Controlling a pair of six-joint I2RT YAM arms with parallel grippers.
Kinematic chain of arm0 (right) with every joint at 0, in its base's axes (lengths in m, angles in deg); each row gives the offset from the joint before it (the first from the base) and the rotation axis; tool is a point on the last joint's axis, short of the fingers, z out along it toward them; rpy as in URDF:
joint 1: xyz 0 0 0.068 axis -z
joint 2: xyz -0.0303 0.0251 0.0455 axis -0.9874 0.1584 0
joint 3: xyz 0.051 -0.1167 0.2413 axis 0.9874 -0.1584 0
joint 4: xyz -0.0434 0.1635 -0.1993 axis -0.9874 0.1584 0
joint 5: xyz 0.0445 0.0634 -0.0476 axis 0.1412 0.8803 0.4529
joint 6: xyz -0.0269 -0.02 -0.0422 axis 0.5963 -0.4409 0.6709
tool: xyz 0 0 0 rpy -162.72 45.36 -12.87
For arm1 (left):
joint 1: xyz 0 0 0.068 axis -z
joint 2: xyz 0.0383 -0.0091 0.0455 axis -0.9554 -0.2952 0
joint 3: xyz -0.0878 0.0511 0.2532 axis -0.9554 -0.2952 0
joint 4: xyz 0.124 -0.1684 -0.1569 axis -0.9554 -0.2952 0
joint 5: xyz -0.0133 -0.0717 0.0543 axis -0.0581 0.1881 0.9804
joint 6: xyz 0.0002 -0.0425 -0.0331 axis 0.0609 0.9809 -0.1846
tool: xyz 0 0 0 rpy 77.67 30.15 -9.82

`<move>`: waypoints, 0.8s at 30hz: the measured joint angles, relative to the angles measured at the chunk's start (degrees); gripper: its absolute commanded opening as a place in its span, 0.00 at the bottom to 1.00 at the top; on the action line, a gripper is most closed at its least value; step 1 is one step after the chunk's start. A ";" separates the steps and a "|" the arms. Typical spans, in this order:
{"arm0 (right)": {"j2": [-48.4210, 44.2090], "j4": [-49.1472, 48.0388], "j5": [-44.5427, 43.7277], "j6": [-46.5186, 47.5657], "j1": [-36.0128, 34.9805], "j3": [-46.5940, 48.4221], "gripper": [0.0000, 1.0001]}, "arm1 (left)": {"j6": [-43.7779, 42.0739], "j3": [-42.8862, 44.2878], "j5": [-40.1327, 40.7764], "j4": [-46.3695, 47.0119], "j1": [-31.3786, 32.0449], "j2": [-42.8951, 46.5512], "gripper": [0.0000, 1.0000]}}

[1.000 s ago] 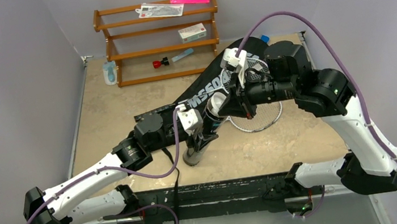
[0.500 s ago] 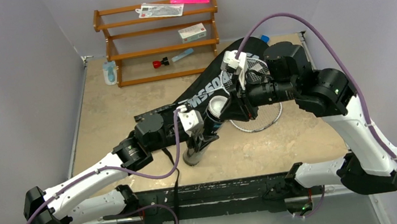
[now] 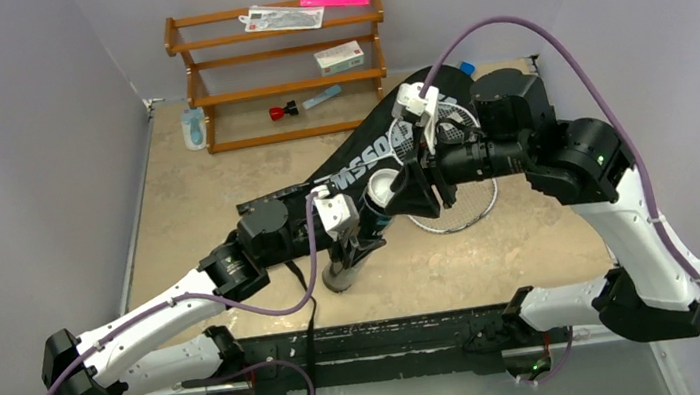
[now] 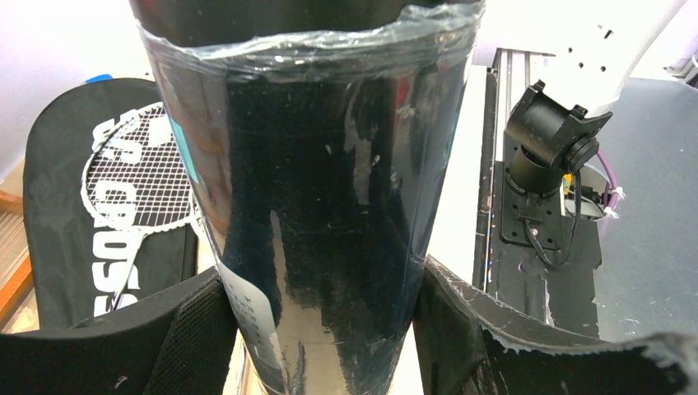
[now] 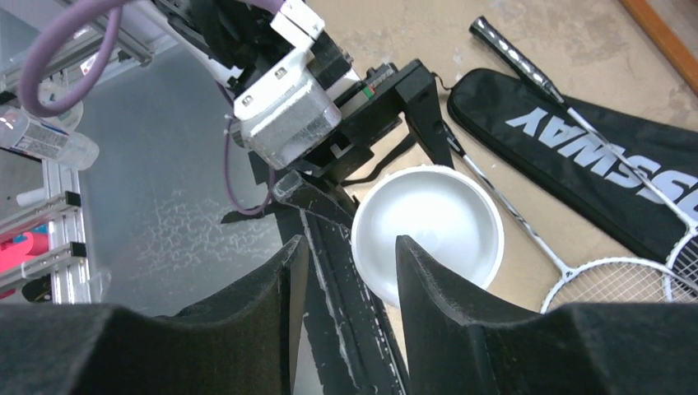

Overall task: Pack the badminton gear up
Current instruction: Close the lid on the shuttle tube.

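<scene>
Left fingers (image 4: 193, 341) are clamped on the dark tube (image 4: 321, 164), one pad on each side of its plastic-wrapped wall, around the middle of the body. So the left gripper (image 3: 360, 245) has the tube, jaws about a tube's width apart.

In the top view the tube (image 3: 345, 271) sits near the front middle of the table (image 3: 225, 193). It is tilted, with the lower end down by the surface and the top leaning toward the right arm. I can't tell if the base actually touches the table.

A white cap (image 3: 382, 189) sits at the tube's upper end.

The right gripper (image 5: 350, 247) is just off that end. Its fingers are parted with a clear gap between the pads, and nothing is gripped. From the right wrist, the cap (image 5: 428, 230) shows beyond the fingertips, partly hidden behind one finger.

One racket (image 3: 453, 210) lies flat just past the tube, its head on bare table under the right arm.

The second racket (image 5: 568, 107) lies on the black bag (image 3: 362, 161), handle sticking out past the bag's end.

The bag runs diagonally from mid-table to the far right corner, CROSSWAY lettering up.

The wooden rack (image 3: 280, 70) stands at the back wall, well apart from the gear.
</scene>
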 measured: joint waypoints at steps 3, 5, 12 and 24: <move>0.24 -0.13 -0.04 -0.24 0.00 1.66 0.48 | 0.00 0.00 -0.13 0.00 0.00 0.00 0.51; 0.24 -0.44 -0.09 -0.68 0.00 2.45 0.48 | 0.00 0.00 -0.15 -0.04 0.00 0.07 0.51; -0.52 -3.82 -3.82 -2.45 0.00 2.95 0.45 | 0.50 -0.74 0.13 -0.04 0.00 1.49 0.51; -5.11 -12.83 -7.96 -4.04 0.00 2.34 0.39 | 4.09 -3.80 0.76 8.68 0.00 3.19 0.52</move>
